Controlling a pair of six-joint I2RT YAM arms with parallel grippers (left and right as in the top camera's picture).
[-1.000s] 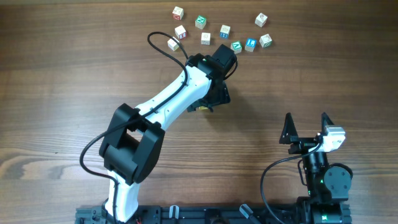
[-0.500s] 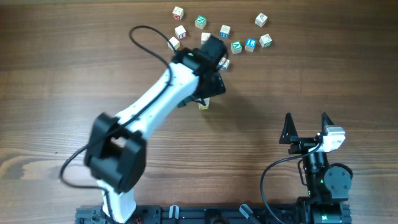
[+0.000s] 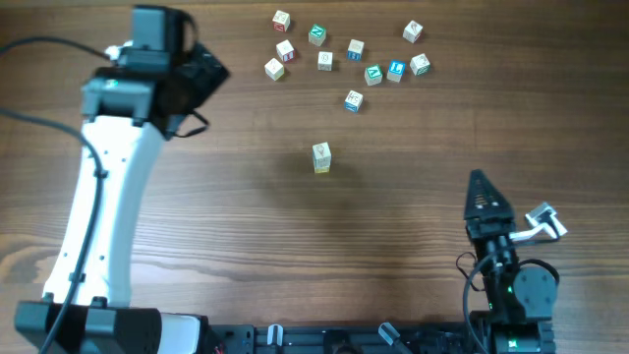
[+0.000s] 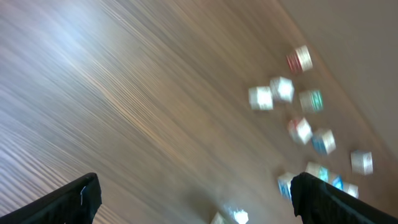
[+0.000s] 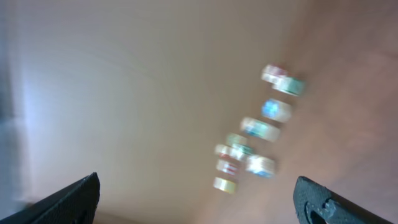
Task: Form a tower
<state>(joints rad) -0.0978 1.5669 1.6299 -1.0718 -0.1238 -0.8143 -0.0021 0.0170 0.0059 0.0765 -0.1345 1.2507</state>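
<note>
Tower [image 3: 321, 157] untouched: left gripper [image 4: 198, 193] released, outstretched far-left; right gripper [image 5: 198, 190] released, tucked back.

Even bright overhead; both wrist views motion-blurred.

Your overhead view looks straight down on the whole worktop [image 3: 246, 226] from well above. Your wrist views look out slantwise between the fingertips of the left hand [image 4: 193, 186] and the right hand [image 5: 196, 186], both blurred. All three share the scattered cubes [image 3: 355, 48] on the far side.
</note>
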